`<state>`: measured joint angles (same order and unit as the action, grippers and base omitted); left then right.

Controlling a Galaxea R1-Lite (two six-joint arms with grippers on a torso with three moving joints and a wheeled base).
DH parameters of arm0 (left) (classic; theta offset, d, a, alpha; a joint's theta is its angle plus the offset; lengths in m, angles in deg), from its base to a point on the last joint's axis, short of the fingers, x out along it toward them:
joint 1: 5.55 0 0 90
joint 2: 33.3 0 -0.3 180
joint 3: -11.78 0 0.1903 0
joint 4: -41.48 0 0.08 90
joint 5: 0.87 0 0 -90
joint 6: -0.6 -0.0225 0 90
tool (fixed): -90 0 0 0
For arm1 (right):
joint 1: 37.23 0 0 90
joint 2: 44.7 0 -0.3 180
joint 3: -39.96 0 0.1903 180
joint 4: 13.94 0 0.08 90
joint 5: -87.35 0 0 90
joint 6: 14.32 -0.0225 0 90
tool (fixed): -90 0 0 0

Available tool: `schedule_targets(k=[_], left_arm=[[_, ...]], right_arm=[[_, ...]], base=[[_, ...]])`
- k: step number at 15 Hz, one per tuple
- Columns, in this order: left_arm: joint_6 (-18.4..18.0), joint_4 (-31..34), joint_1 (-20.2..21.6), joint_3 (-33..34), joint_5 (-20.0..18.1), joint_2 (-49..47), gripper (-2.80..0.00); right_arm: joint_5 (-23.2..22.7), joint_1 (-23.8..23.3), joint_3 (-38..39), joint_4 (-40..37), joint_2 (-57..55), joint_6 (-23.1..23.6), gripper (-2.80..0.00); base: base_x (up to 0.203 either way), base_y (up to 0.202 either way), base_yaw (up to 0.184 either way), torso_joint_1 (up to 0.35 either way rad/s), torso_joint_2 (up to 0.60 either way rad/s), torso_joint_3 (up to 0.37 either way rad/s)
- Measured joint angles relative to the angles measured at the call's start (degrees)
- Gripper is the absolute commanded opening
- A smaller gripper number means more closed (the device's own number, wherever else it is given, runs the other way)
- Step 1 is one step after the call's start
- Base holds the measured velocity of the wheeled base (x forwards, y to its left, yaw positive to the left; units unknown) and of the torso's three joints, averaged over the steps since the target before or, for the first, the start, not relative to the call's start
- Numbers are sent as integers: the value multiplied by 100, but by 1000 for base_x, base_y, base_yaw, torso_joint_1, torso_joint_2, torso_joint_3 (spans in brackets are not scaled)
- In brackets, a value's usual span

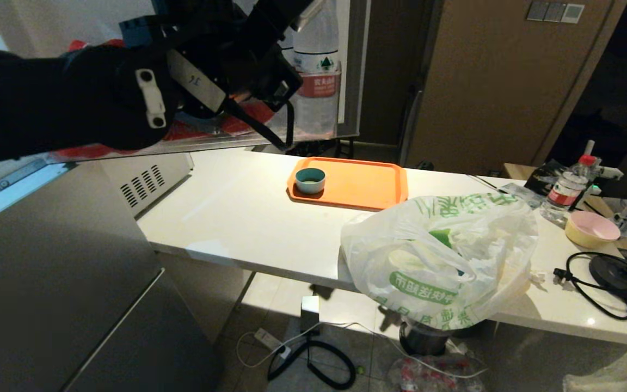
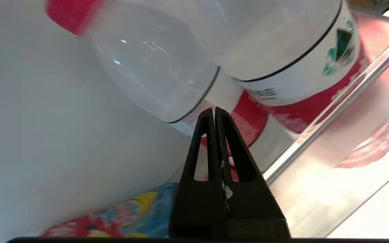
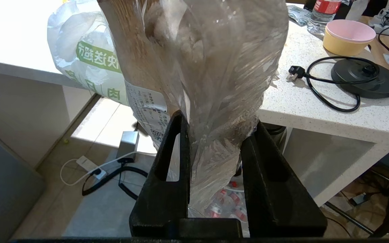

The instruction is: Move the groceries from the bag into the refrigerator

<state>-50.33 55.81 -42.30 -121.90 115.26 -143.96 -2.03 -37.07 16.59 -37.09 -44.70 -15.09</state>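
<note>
While bag (image 1: pixel 444 256) sits on white counter (image 1: pixel 237 218), left claw (image 2: pixel 214 113) clenched empty; right claw (image 3: pixel 214 135) grasping clear pack (image 3: pixel 211 67).

The left arm (image 1: pixel 63 103) reaches across the upper left of the head view, raised high, its black forearm running toward the far middle, with the wrist (image 1: pixel 204 81) turned at its end. The left gripper (image 2: pixel 214 113) has its two black fingers (image 2: pixel 230 145) pressed flat together, tips touching, with nothing between them. The right gripper (image 3: pixel 214 135) is outside the head view; in its own wrist view its fingers (image 3: pixel 171 158) stand a little apart, clamped on the gathered neck of a clear plastic pack (image 3: pixel 208 67) of pale lumps.
</note>
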Motion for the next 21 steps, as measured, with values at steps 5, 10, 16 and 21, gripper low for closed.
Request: schedule_targets(k=[5,10,16,21], left_arm=[[-723,221,83,-5,-268,131,-280],[-831,162,98,-7,-286,112,-280],[-1185,197,87,1,-306,76,-280],[-1469,285,69,1,-521,49,-280]], right_arm=[[0,2,0,2,0,-2,-280],[-2,2,0,2,0,0,-280],[-2,2,0,2,0,-2,-280],[-2,0,0,0,0,-2,-280]], base=[[0,0,0,0,0,0],[0,0,0,0,0,0],[0,0,0,0,0,0],[0,0,0,0,0,0]])
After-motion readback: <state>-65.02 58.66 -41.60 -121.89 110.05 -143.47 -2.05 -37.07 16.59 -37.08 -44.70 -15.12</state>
